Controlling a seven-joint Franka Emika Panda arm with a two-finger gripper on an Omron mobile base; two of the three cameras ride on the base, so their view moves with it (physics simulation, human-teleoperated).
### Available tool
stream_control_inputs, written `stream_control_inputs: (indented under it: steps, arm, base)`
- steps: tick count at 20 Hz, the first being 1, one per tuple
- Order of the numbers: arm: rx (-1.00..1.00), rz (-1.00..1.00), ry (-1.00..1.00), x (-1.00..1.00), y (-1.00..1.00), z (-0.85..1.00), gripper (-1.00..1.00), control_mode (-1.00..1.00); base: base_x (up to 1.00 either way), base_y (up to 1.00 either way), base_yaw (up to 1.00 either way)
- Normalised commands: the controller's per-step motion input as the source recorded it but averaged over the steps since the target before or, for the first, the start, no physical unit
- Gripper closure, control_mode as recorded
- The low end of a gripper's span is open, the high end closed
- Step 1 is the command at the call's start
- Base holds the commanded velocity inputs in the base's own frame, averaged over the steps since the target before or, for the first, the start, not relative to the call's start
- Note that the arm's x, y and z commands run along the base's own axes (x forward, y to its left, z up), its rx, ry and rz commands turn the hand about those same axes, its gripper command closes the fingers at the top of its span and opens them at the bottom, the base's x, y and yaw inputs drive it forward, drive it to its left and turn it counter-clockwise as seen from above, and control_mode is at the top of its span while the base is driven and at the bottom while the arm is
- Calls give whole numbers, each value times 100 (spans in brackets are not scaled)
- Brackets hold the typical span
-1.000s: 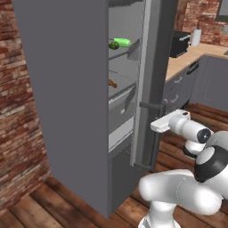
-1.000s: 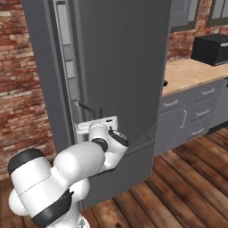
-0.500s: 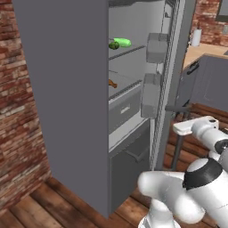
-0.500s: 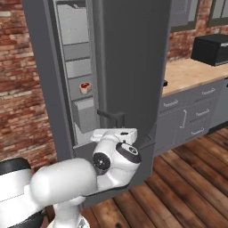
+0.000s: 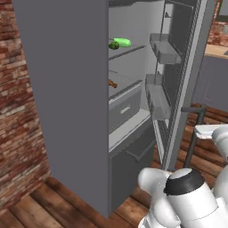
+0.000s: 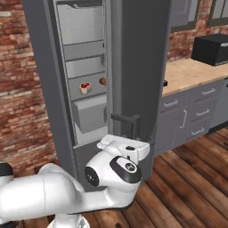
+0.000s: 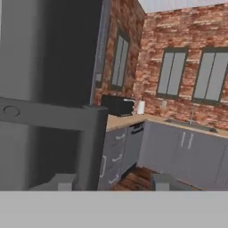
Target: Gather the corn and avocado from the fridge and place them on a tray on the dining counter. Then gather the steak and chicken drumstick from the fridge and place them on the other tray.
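Fridge door swung wide, food not yet touched.

The gripper (image 7: 111, 180) stood open beside the door handle (image 5: 194, 133), holding nothing; the corn (image 5: 122, 42) and avocado (image 5: 114, 45) waited on a fridge shelf, the steak (image 6: 85, 87) lower.

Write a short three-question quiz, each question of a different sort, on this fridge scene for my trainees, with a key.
1. True or false: the fridge door stands open.
2. Multiple choice: the green item in the left base view lies on (a) the floor, (b) an upper fridge shelf, (c) the kitchen counter.
3. Short answer: which dark bar does the gripper sit just below in the right base view?

Key:
1. True.
2. b.
3. The door handle; whether the gripper touches it cannot be told.
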Motion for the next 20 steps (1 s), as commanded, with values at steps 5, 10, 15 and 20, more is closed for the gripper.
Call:
stream_control_inputs:
  steps: [5,10,15,20]
  arm:
    - [0,-13,-18,-100,-11,67,-100,-100]
    - [0,-9,-7,-87,1,99,-100,-100]
    - [0,-9,2,-39,21,100,-100,-100]
    - [0,-8,14,-11,48,99,-100,-100]
  base:
    - [0,0,0]
    - [0,0,0]
    - [0,0,0]
    - [0,0,0]
